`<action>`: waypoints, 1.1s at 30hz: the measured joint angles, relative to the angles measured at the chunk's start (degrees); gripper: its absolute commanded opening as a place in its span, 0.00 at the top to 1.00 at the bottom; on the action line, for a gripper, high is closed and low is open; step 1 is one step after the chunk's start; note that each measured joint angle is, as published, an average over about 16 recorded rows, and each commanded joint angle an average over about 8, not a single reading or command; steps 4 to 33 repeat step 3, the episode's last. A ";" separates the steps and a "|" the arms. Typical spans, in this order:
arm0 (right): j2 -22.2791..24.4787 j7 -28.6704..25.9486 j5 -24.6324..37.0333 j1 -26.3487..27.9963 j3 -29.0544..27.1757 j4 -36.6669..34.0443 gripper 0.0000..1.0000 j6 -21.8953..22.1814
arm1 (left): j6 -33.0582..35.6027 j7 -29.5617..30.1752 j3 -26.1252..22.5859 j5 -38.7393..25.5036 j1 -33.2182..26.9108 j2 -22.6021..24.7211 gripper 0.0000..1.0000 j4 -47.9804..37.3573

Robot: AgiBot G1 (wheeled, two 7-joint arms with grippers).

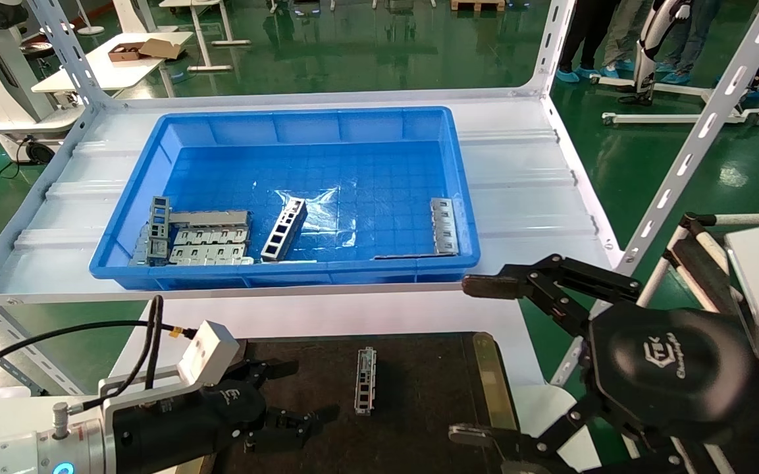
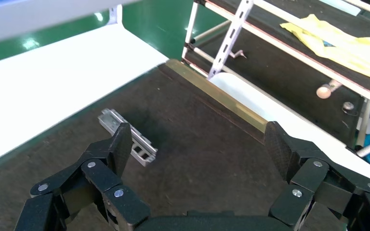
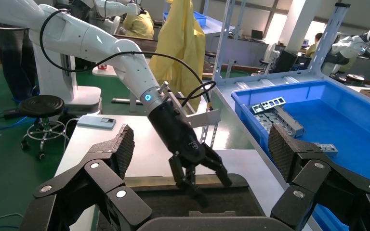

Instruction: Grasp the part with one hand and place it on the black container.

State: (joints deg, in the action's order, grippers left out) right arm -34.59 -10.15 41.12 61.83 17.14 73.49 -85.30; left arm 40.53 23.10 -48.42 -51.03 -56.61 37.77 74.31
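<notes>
While the part point(image 1: 366, 380) lies flat near the middle of the black container point(image 1: 418, 408), free of any grip, the left hand point(image 1: 280, 421) hovers well above the felt at about nine o'clock from it, fingers spread and holding nothing. The right hand point(image 1: 517, 355) waits off the container's three o'clock edge, also spread wide and empty. More metal pieces sit in the blue bin point(image 1: 287, 125) at twelve o'clock on the rack's shelf. With this piece apparently delivered, the sensible move is to keep the left hand clear, so no finger drags the bar off.
</notes>
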 measured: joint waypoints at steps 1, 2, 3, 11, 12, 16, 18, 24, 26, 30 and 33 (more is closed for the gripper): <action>0.00 0.00 0.00 0.00 0.00 0.00 0.00 0.00 | 0.20 -0.39 0.17 0.13 0.01 -0.03 0.00 -0.13; 0.00 0.00 0.00 0.00 0.00 0.00 0.00 0.00 | 0.39 -0.73 0.30 0.22 0.01 -0.04 0.00 -0.26; 0.00 0.00 0.00 0.00 0.00 0.00 0.00 0.00 | 0.58 -1.03 0.42 0.31 -0.01 -0.04 0.00 -0.41; 0.00 0.00 0.00 0.00 0.00 0.00 0.00 0.00 | 0.58 -1.03 0.42 0.31 -0.01 -0.04 0.00 -0.41; 0.00 0.00 0.00 0.00 0.00 0.00 0.00 0.00 | 0.58 -1.03 0.42 0.31 -0.01 -0.04 0.00 -0.41; 0.00 0.00 0.00 0.00 0.00 0.00 0.00 0.00 | 0.58 -1.03 0.42 0.31 -0.01 -0.04 0.00 -0.41; 0.00 0.00 0.00 0.00 0.00 0.00 0.00 0.00 | 0.58 -1.03 0.42 0.31 -0.01 -0.04 0.00 -0.41; 0.00 0.00 0.00 0.00 0.00 0.00 0.00 0.00 | 0.58 -1.03 0.42 0.31 -0.01 -0.04 0.00 -0.41; 0.00 0.00 0.00 0.00 0.00 0.00 0.00 0.00 | 0.58 -1.03 0.42 0.31 -0.01 -0.04 0.00 -0.41; 0.00 0.00 0.00 0.00 0.00 0.00 0.00 0.00 | 0.58 -1.03 0.42 0.31 -0.01 -0.04 0.00 -0.41; 0.00 0.00 0.00 0.00 0.00 0.00 0.00 0.00 | 0.58 -1.03 0.42 0.31 -0.01 -0.04 0.00 -0.41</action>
